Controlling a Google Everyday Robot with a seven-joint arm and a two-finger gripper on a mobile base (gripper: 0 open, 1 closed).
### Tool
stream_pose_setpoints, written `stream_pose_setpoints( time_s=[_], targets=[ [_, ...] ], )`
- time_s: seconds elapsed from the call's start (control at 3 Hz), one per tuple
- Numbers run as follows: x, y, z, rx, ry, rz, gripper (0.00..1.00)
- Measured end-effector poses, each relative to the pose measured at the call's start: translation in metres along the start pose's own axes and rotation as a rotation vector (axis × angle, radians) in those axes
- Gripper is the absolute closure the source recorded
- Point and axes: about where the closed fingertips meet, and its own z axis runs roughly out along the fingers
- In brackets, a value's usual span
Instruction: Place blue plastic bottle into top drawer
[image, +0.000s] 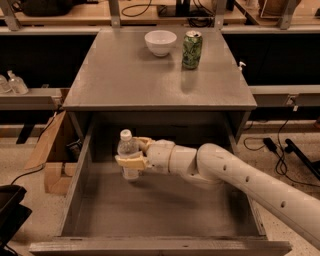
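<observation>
The blue plastic bottle (128, 153) is a clear bottle with a white cap. It stands upright inside the open top drawer (75, 187), near its back left, with its base at or close to the drawer floor. My gripper (133, 154) reaches in from the right and is shut on the bottle, with tan fingers (131, 161) around its middle. The white arm stretches across the drawer from the lower right.
On the grey table top (120, 75) stand a white bowl (160, 42) and a green patterned can (192, 49). Small clear pump bottles (14, 82) sit on a shelf at the left. A cardboard box (50, 150) lies on the floor left of the drawer. Cables lie at the right.
</observation>
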Motion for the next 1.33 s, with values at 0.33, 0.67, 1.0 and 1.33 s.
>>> stream_pose_setpoints(
  time_s=[0.33, 0.67, 1.0, 1.33],
  targets=[
    [0.0213, 0.0141, 0.0169, 0.000, -0.021, -0.012, 0.87],
    [0.0229, 0.0145, 0.0187, 0.001, -0.023, -0.009, 0.58],
    [0.0224, 0.0155, 0.0198, -0.002, -0.023, -0.009, 0.36],
    [0.0217, 0.0168, 0.0212, -0.005, -0.024, -0.010, 0.12]
  ],
)
